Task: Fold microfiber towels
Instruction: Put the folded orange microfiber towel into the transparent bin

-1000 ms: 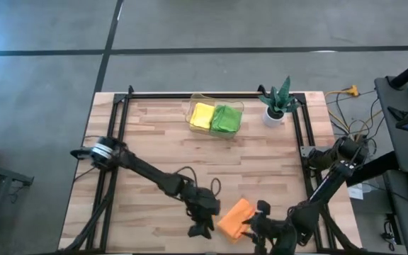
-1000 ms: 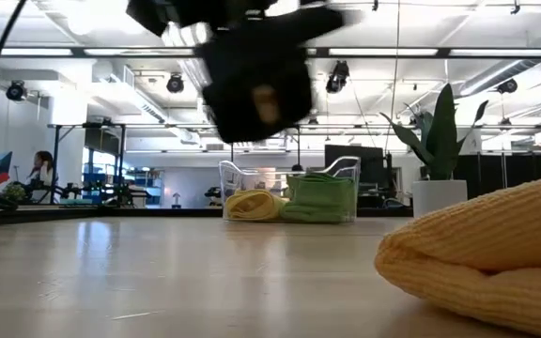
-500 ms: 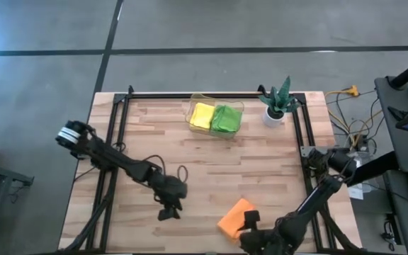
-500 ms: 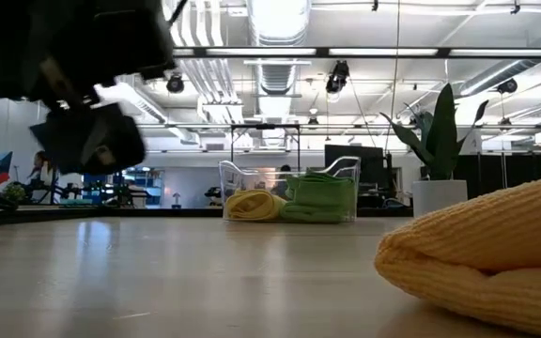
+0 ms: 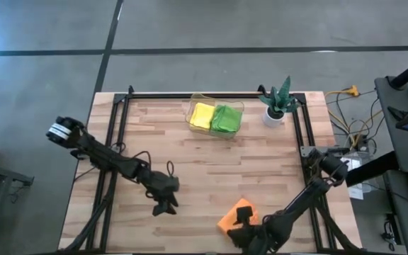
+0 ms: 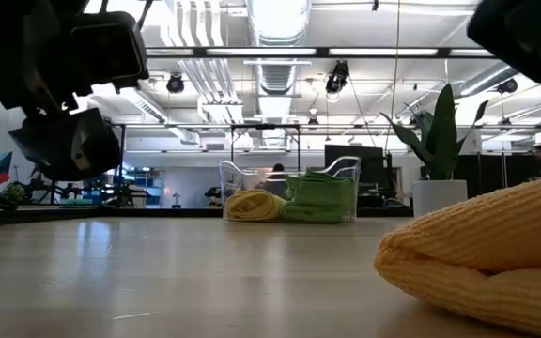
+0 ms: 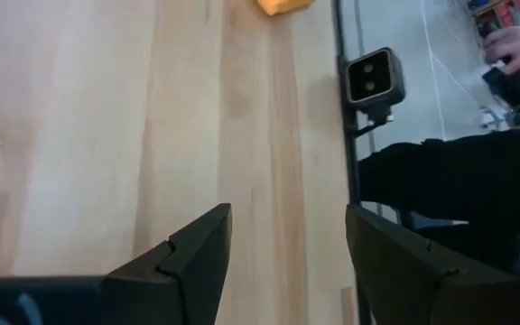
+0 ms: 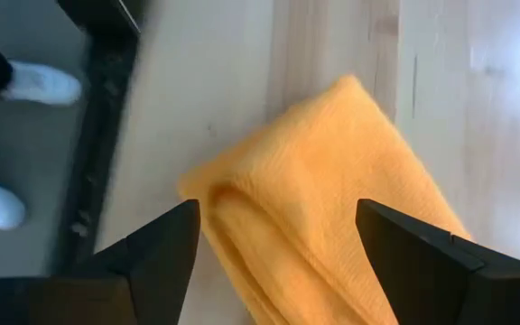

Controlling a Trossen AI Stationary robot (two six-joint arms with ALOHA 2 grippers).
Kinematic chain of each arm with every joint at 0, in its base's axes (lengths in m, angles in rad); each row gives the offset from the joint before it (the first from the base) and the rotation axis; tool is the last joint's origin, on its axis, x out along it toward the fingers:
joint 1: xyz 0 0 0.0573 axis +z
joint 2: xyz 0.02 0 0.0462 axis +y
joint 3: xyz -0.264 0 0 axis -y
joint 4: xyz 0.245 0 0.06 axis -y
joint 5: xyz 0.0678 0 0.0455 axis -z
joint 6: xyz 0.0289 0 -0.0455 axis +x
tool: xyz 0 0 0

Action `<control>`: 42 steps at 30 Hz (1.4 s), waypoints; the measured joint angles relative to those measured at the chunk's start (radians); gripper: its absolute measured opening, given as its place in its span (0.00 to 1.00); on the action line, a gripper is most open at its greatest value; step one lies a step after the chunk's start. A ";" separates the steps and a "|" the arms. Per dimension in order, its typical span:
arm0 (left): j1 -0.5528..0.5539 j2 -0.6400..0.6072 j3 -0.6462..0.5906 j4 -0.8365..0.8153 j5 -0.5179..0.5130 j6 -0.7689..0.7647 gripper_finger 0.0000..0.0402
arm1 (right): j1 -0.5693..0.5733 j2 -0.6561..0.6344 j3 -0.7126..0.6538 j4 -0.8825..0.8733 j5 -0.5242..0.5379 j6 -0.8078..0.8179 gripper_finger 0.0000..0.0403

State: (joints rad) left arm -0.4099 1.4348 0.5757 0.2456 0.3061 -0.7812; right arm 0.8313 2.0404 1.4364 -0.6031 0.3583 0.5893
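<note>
**Right end effector open over the orange towel: where this could slip**

My right end effector hangs just above the folded orange microfiber towel, fingers spread wide and holding nothing; the cloth lies on the pale wooden bench near its front edge. My left end effector sits off to the far side of that orange towel, well apart from it, fingers parted and empty over bare wood.

The clear plastic bin stands at the back of the bench, well beyond the orange towel, with a folded yellow towel and a lime green folded towel inside it, side by side.

My worries, as I judge them:
- The fold looks loose and rounded at its edge. If I pinch only the top layer, the lower layers may fall open on lifting.
- The orange towel lies close to the black frame rail; a sideways nudge could push it off the bench.
- Carrying it to the bin, I pass near the spiky green plant in a white pot just beside that bin; a wide swing could tip it.
</note>
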 joint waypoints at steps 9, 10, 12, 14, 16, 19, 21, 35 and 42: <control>-0.003 0.001 -0.007 0.035 -0.010 -0.017 0.50 | -0.011 0.038 -0.002 0.060 -0.170 -0.072 0.72; -0.003 0.002 -0.007 0.035 -0.010 -0.023 0.50 | -0.008 0.044 -0.002 0.061 -0.175 -0.076 0.71; -0.003 0.002 -0.008 0.040 -0.011 -0.024 0.50 | -0.008 0.052 -0.002 0.060 -0.175 -0.077 0.69; -0.003 0.002 -0.008 0.039 -0.016 -0.025 0.50 | -0.007 0.061 -0.001 0.058 -0.174 -0.077 0.67; -0.003 0.002 -0.008 0.039 -0.020 -0.025 0.50 | -0.009 0.068 0.000 0.058 -0.173 -0.077 0.65; -0.003 0.002 -0.008 0.039 -0.021 -0.026 0.50 | -0.009 0.084 0.003 0.058 -0.164 -0.076 0.62; -0.003 0.002 -0.008 0.039 -0.021 -0.026 0.50 | -0.009 0.096 0.003 0.057 -0.163 -0.076 0.59; -0.003 0.002 -0.006 0.039 -0.025 -0.051 0.50 | -0.010 0.109 0.040 -0.006 -0.083 -0.073 0.10; -0.003 0.002 -0.007 0.038 -0.030 -0.047 0.50 | -0.016 0.107 0.108 -0.089 -0.066 -0.075 0.04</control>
State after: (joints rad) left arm -0.4126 1.4368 0.5687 0.2840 0.2758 -0.8282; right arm 0.8156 2.1471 1.5449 -0.6925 0.2925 0.5148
